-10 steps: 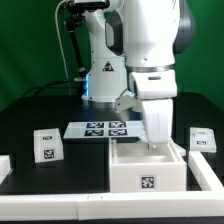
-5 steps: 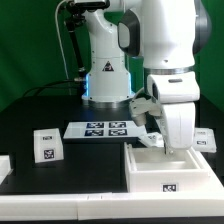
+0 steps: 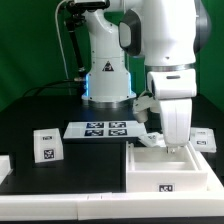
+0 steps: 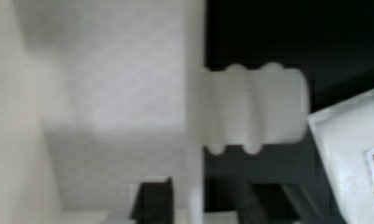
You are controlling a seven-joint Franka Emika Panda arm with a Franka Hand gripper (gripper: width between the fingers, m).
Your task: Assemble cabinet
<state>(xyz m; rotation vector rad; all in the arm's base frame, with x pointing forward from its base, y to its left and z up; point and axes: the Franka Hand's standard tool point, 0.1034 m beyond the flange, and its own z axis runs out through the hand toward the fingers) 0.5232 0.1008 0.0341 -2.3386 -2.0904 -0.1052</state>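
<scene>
Fingers (image 4: 154, 203): two dark stubs show in the wrist view, close against a blurred white panel (image 4: 77, 110). They're slightly apart, not clamped. Ext. view is no help: gripper (image 3: 165, 142) reaches down w/ its tips at the back rim of the cabinet (image 3: 170, 178), and the tips are too small to read there.

Cabinet sits lower right in the ext. view. It's an open-topped white box w/ one tag on its front face, near the front edge of the table (image 3: 90, 165). Marker board (image 3: 104, 128) lies centre frame, just behind and to the left of the cabinet, in front of the arm base (image 3: 105, 80). Small tagged block (image 3: 45, 146) at mid-left, well apart from the cabinet. Second block (image 3: 203, 139) at the right edge, just beside the gripper.

Wrist view also shows a ribbed white knob (image 4: 255, 108) sticking out from the panel, and a tagged white part (image 4: 353, 150) near it, blurred.
</scene>
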